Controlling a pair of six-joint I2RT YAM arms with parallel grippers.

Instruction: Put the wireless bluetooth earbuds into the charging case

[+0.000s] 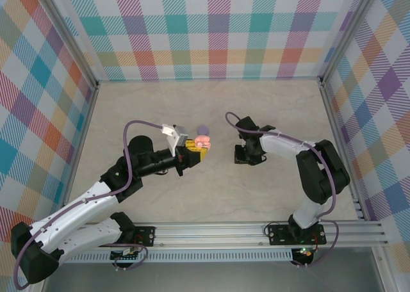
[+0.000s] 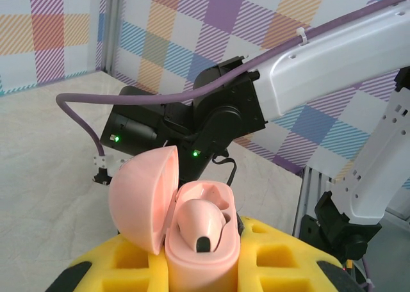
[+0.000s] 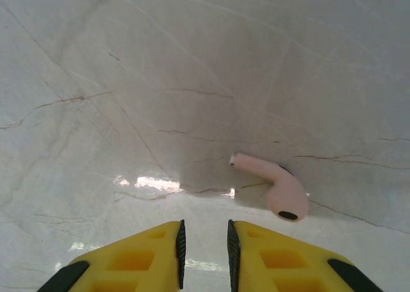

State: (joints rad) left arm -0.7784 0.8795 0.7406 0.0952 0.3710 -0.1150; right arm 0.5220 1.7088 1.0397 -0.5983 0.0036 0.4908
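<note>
My left gripper (image 2: 202,274) is shut on a pale pink charging case (image 2: 204,260), held upright between its yellow fingers. The case's lid (image 2: 141,196) stands open to the left. One pink earbud (image 2: 200,220) sits in the near socket, and the far socket is empty. From above, the case (image 1: 203,140) shows at mid-table. My right gripper (image 3: 205,244) hovers low over the table, jaws a narrow gap apart with nothing between them. A second pink earbud (image 3: 277,187) lies on the table just ahead and to the right of its fingertips.
A small purple round item (image 1: 204,129) lies on the table just behind the pink case. The right arm (image 1: 256,145) stands a short way to the right of the left gripper (image 1: 194,151). Plaid walls enclose the beige marbled tabletop (image 1: 147,106).
</note>
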